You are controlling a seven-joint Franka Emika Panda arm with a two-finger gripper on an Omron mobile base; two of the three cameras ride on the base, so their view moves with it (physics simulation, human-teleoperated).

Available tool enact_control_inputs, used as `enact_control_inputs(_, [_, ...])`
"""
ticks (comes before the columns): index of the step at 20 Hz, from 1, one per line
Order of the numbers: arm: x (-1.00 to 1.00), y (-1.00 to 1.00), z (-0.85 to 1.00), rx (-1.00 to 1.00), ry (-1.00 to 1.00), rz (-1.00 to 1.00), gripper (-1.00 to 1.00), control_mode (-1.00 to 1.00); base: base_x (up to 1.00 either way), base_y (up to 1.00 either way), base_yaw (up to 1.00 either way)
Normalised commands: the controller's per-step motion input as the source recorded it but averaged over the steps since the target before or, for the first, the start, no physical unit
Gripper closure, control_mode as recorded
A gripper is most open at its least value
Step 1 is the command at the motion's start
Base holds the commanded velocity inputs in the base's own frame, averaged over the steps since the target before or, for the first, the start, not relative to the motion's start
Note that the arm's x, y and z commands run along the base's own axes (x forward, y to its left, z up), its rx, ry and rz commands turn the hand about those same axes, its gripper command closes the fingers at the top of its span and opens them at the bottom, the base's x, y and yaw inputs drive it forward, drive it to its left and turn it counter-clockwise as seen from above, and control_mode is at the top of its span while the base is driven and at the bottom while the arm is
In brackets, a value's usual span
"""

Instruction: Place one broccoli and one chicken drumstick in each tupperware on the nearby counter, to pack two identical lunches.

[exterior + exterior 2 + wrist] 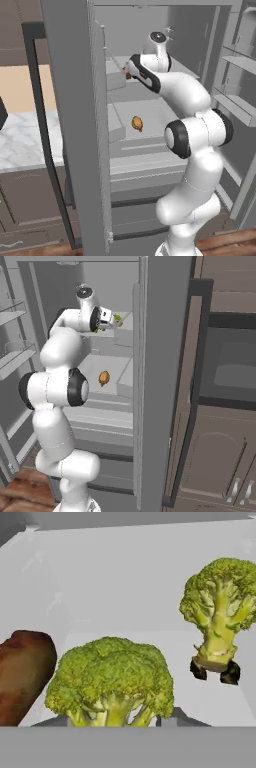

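My gripper (119, 719) reaches into an open fridge at upper-shelf height, and its fingertips (172, 717) press in on either side of a bumpy green broccoli (110, 672). A second broccoli (217, 607) stands upright further back to the right. A dark brown chicken drumstick (22, 672) lies just left of the gripped floret. A golden-orange chicken drumstick (137, 123) (103, 378) rests on the shelf below. From the right base view, the gripper (114, 321) is at the green floret (118, 319). The marble counter (25, 140) lies to the left. The tupperware is out of view.
The open fridge door (75, 125) (160, 381) stands close beside the arm. Door shelves (235, 105) (15, 356) line the other side. Dark brown cabinets (215, 466) and a built-in oven (230, 371) are to the right.
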Motion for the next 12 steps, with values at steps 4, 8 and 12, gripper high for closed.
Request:
enact_control_inputs(4, [-1.0,-0.12,0.0,0.0,-0.02,0.01,1.0,-1.0,0.0,0.0,0.0])
enact_control_inputs(8, [-1.0,-0.22,0.09,0.0,-0.17,0.0,1.0,-1.0,0.0,0.0,0.0])
enact_control_inputs(12, [-1.0,-0.43,0.06,0.0,-0.29,0.0,1.0,-1.0,0.0,0.0,0.0])
